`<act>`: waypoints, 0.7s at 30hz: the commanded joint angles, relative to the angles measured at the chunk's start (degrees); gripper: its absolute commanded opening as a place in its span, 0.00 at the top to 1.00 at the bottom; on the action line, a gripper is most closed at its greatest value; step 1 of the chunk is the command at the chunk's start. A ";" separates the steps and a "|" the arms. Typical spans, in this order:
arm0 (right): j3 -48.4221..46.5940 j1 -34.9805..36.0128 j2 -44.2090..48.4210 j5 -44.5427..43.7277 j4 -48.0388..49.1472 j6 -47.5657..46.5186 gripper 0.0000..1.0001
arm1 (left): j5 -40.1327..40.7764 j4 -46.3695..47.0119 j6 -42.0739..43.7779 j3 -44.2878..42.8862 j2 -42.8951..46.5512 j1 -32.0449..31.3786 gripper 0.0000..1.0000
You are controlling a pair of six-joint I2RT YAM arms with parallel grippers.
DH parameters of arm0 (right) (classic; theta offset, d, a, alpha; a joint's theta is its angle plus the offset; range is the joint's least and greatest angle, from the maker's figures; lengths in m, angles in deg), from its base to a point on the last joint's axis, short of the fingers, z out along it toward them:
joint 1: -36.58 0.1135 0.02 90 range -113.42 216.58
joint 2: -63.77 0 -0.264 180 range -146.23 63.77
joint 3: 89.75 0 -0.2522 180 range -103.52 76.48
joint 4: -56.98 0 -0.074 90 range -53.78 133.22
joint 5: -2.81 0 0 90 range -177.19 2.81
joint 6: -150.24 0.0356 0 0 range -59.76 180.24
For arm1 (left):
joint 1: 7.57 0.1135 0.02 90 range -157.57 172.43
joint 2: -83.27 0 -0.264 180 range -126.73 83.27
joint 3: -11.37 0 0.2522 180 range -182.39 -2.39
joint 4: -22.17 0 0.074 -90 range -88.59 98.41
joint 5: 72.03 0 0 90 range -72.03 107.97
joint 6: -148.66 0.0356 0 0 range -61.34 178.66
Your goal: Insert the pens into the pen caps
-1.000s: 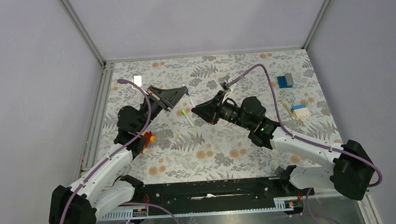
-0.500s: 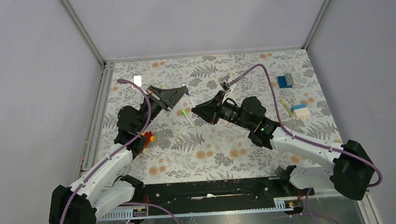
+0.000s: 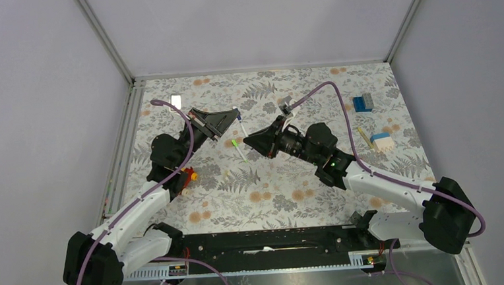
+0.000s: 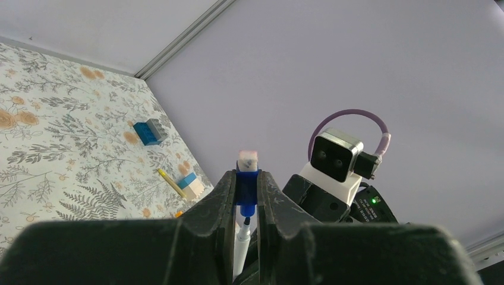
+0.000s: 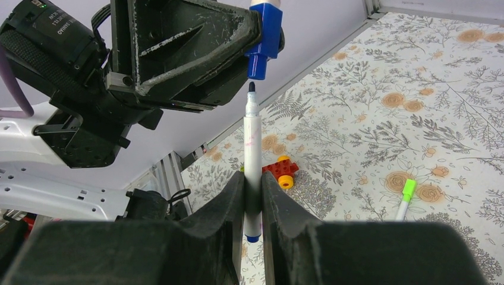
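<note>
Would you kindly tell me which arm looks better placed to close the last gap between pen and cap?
Probably the right: the right tool grips the white pen, its tip lined up just short of the blue cap, which the left tool holds.

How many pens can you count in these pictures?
3. One white pen held in the right fingers; one green-capped pen lying on the table near the middle; one yellow pen lying at the right beside a brick. Others may be hidden.
</note>
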State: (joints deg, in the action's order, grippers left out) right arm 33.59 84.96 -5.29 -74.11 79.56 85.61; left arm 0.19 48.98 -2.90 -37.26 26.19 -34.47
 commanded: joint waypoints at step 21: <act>-2.32 0.21 1.40 -1.13 0.49 -1.70 1.00 | -0.34 2.28 0.19 -0.28 1.59 0.26 1.00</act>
State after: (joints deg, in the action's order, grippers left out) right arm 33.24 84.96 -5.49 -74.24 78.44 85.06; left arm -0.16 48.72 -2.92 -37.22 26.62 -34.47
